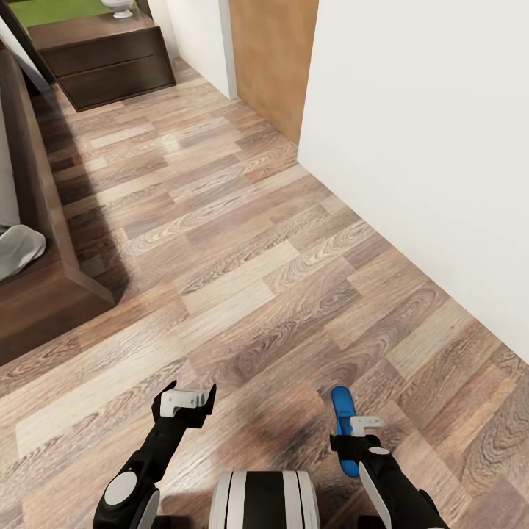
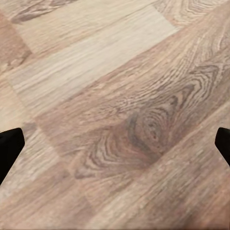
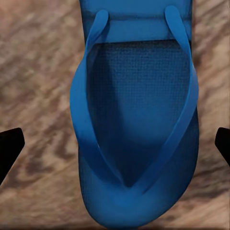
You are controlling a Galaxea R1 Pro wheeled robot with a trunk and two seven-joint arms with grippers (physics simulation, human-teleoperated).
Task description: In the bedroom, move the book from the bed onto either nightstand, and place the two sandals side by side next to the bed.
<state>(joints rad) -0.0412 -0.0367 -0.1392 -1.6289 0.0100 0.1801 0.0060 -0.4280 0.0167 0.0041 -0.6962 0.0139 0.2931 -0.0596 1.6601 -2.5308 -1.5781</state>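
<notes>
**Sandal under the right gripper, left gripper over bare floor**

Sandal [image 1: 343, 430], blue, lies flat on the wood-plank floor [image 1: 242, 242] at about five o'clock in the head view, straight in front of the robot's right side. The right gripper [image 1: 358, 433] hangs directly above it, partly covering it from the head camera. In the right wrist view the sandal [image 3: 136, 134] lies strap side up, its two blue straps meeting in a V at the toe post, with the dark fingertips [image 3: 9, 148] showing at either edge of the picture, far apart and clear of the sole. The jaws stand spread wide with nothing between them; I cannot tell whether they touch the sandal.

The left gripper [image 1: 185, 400] sits at about seven o'clock in the head view, its two dark fingers apart and holding nothing. The left wrist view looks down on plain floor planks [image 2: 124, 110] with a swirling grain, a black fingertip [image 2: 8, 148] at each side.

The bed [image 1: 37, 242] runs along the nine o'clock side of the head view: dark brown wooden base, with a pale fold of bedding [image 1: 18, 250] resting on it. At eleven o'clock, further off, stands a low dark-brown drawer cabinet [image 1: 106, 59] with a white vessel [image 1: 117, 7] on top. A white wall [image 1: 426, 147] fills the one-to-three o'clock side, with a light wooden panel [image 1: 272, 59] at twelve o'clock.
</notes>
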